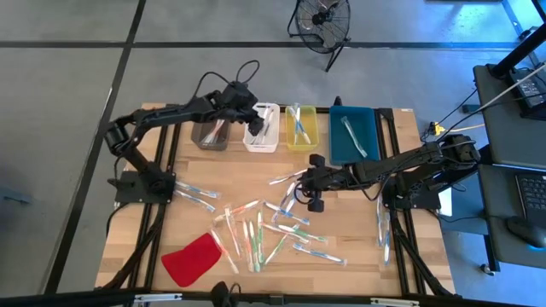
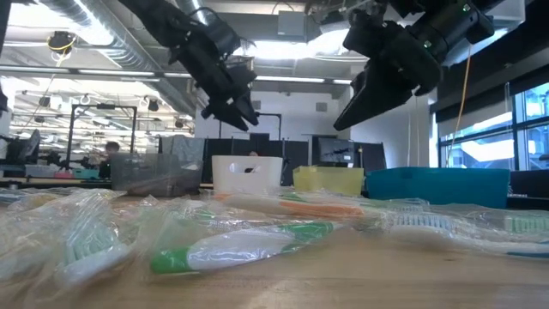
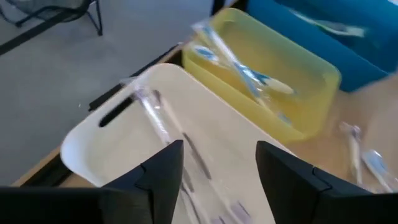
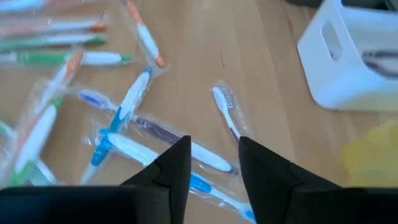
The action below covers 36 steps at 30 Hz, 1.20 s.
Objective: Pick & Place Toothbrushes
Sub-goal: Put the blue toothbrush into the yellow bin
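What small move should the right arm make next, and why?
Probably lower the right pincer onto the purple toothbrush just ahead of it. Its fingers stand apart and hold nothing, and many toothbrushes lie on the table. The left pincer hangs open over the white bin.

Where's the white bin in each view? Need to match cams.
High view: white bin in the far row, second from left, between the grey bin and the yellow bin, under the left hand.
Low view: left of centre at the table's far edge.
Left wrist view: fills the middle, beyond the fingers.
Right wrist view: upper right corner.
Shared landmark: the yellow bin beside it.
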Each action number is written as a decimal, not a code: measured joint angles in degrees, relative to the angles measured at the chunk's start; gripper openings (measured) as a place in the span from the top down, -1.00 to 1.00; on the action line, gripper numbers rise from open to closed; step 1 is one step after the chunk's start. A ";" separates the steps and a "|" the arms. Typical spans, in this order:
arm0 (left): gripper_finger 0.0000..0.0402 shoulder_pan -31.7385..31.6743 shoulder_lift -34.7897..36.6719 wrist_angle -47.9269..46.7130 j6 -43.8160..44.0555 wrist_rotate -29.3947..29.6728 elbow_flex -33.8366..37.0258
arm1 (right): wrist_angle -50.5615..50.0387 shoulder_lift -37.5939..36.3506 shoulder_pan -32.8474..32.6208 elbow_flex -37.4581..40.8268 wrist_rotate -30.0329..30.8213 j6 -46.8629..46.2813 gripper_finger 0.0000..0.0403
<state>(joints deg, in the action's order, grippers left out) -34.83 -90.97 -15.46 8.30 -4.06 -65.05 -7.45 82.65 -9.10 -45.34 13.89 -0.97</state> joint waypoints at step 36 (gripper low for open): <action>0.10 34.48 8.75 14.94 15.41 10.98 22.99 | 2.14 14.51 3.07 0.00 -5.97 18.35 -0.09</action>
<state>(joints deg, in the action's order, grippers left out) -0.35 -82.22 -0.51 23.71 6.91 -42.06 -5.31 97.16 -6.03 -45.34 7.92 17.39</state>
